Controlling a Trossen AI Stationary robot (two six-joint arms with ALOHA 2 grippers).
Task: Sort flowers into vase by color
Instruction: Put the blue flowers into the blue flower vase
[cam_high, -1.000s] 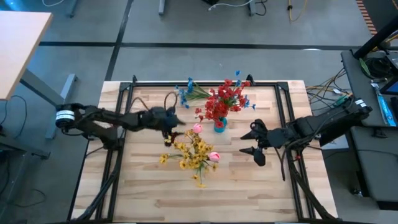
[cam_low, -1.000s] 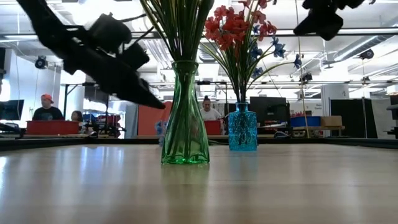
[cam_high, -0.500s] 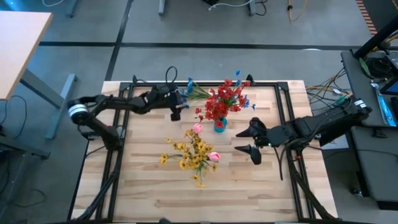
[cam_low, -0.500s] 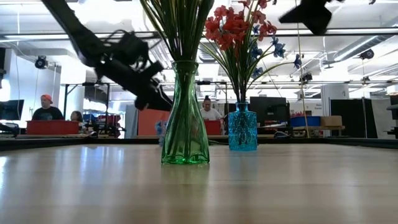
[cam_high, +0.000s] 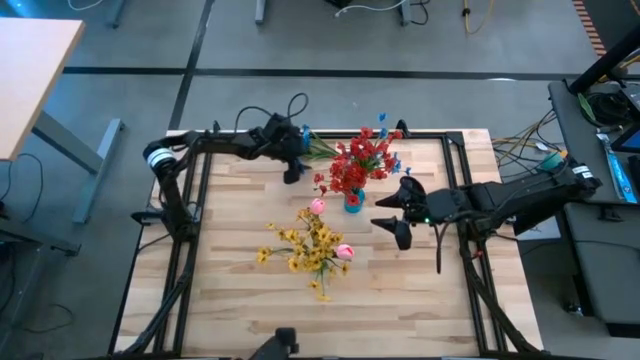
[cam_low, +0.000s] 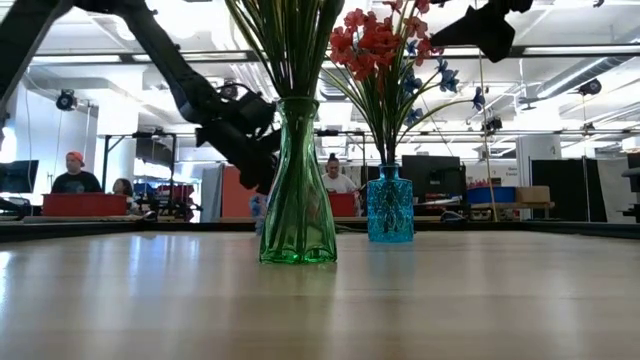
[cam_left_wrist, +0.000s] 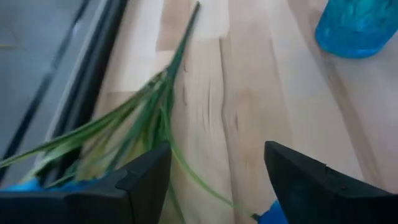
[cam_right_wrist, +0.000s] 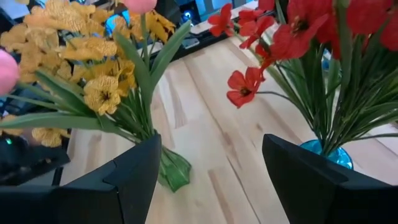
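Left gripper (cam_high: 291, 172), fingers (cam_left_wrist: 140, 180) released, is hovering over the loose green-stemmed blue sprig (cam_left_wrist: 149, 118) at the tabletop's (cam_high: 400, 290) 11 o'clock; best pinching mid-stem. Right gripper (cam_high: 393, 213), fingers spread, is waiting.

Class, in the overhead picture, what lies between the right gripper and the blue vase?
High view: only bare tabletop separates the right gripper from the blue vase.

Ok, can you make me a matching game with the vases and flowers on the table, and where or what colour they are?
Things:
1. green vase
2. blue vase
3. loose blue sprig
4. left gripper

Matches:
A. holds mostly red flowers
B. lying flat at the table's far edge
C. holds yellow flowers and pink buds
D. open, right above the lying stems

Pairs: 1-C, 2-A, 3-B, 4-D
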